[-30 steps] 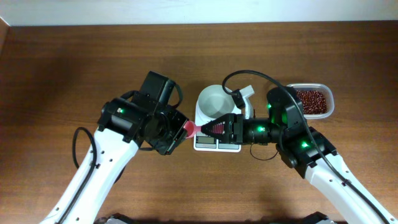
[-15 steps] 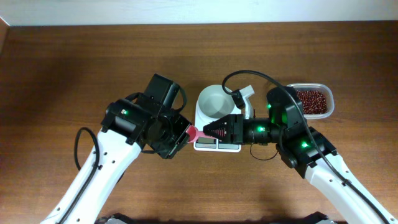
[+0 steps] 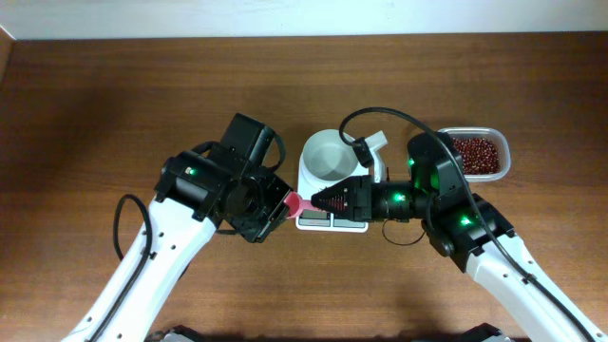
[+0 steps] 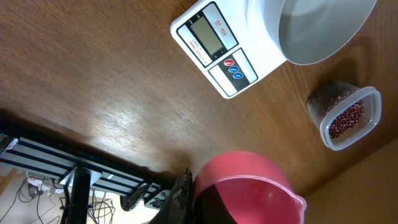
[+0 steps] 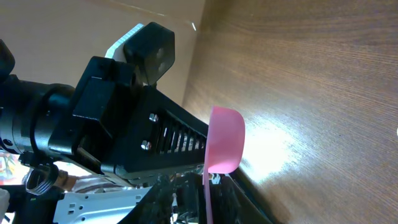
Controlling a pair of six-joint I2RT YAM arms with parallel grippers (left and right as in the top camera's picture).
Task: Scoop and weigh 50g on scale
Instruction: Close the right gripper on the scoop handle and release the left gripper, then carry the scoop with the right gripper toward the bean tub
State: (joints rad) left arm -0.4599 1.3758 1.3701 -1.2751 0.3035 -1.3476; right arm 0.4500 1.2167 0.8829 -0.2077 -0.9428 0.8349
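Left tool (image 3: 283,202) pinches the pink spoon (image 3: 296,201) beside the scale (image 3: 328,161); right tool (image 3: 313,201) sits narrow around its handle, grip unclear.

Dark wood table (image 3: 95,95) is filling the view, w/ white wall (image 3: 285,17) running along far edge. Light is glaring off the wood.

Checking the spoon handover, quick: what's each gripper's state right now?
Left gripper: closed, holding the pink spoon.
Right gripper: fingers either side of the spoon's handle; whether it grips yet cannot be told.
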